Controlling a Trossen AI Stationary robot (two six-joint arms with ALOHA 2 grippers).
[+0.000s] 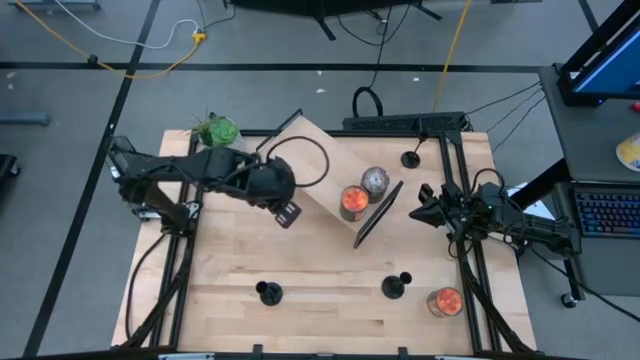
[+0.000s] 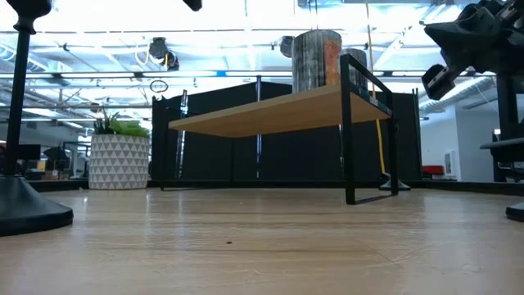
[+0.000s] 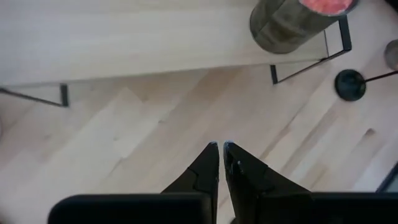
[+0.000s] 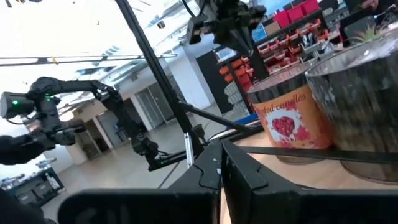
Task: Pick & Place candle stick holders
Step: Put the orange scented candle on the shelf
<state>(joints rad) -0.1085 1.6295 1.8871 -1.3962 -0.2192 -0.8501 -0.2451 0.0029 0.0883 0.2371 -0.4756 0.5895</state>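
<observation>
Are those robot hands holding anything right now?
No. The left hand and the right hand are both shut on nothing; the candle stick holders stand untouched on the table.

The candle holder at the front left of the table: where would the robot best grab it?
Probably by the thin stem. This candle stick holder stands upright on a flat round base with bare table all around, so coming straight down from above and closing on the stem looks easiest. The left gripper, shut now, is nearer.

A wooden shelf (black-framed) carries two candle jars; a candle stick holder stands near left.
</observation>
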